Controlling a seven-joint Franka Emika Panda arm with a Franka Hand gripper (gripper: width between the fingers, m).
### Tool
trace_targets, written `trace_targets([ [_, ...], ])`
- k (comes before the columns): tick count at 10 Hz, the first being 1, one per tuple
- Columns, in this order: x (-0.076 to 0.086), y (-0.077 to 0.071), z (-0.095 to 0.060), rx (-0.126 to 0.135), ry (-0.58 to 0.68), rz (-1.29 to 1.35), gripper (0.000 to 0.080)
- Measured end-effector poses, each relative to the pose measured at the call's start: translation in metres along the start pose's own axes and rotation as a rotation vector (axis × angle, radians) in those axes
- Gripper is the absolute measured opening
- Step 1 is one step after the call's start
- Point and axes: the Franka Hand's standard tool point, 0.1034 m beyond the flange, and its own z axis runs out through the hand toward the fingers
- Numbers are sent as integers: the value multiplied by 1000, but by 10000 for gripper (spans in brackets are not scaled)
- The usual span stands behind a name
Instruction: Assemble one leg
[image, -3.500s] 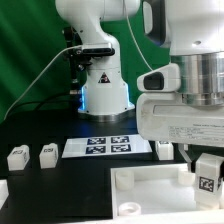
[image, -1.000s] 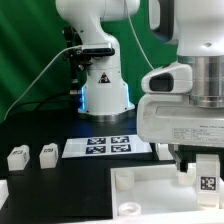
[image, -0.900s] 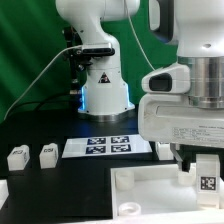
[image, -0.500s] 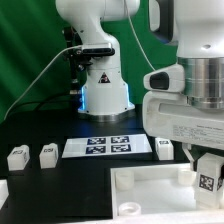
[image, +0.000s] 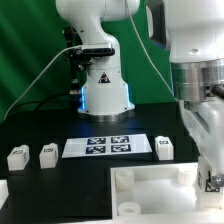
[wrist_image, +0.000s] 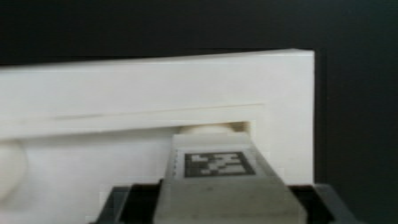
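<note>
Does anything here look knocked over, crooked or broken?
Nothing stands out. Three small white tagged plastic legs stand apart on the black table, the large white tray-like panel lies flat, and the gripper holds a fourth leg straight at the panel's corner.

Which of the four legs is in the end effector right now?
The leg at the panel corner, clamped in the end effector; the other three stand loose on the table.

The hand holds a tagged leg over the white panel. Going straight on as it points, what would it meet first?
Probably the panel, at its corner hole, just past the leg in the hand; depth is unclear.
</note>
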Motion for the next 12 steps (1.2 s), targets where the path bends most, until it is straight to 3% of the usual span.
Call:
trace_targets([
  [4, 1, 1, 1, -3, 6, -138, 294],
  [5, 2, 2, 2, -12, 6, -326, 508],
  [6, 0, 3, 2, -17, 9, -504, 508],
  [7, -2, 3, 2, -18, 12, -661, 619],
  [11, 3, 2, 2, -26, 16, -1030, 648],
  [12, 8, 2, -1, -65, 13, -1212, 649],
])
